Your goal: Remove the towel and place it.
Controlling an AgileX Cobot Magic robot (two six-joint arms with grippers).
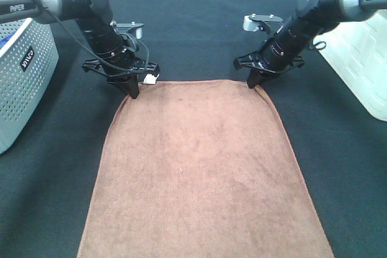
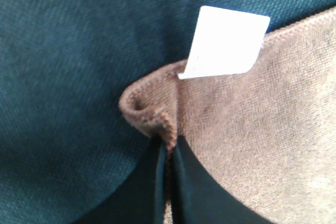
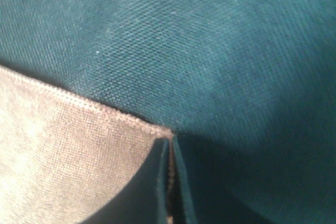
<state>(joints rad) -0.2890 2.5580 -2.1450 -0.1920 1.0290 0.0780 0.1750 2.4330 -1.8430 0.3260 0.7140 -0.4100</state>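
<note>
The brown plush towel [image 1: 199,173] lies flat on the black table covering, running from mid-table to the near edge. My left gripper [image 1: 133,92] is shut on the towel's far left corner [image 2: 152,114], which is bunched between the fingertips, beside the small white tag [image 2: 226,41]. My right gripper [image 1: 252,83] is shut on the towel's far right corner [image 3: 157,132]. Both grippers point down at the table surface, with the corners barely raised.
A grey perforated basket [image 1: 24,70] stands at the left edge. A white bin [image 1: 363,58] stands at the right edge. The black table covering [image 1: 193,22] stretches beyond the towel between the two arms.
</note>
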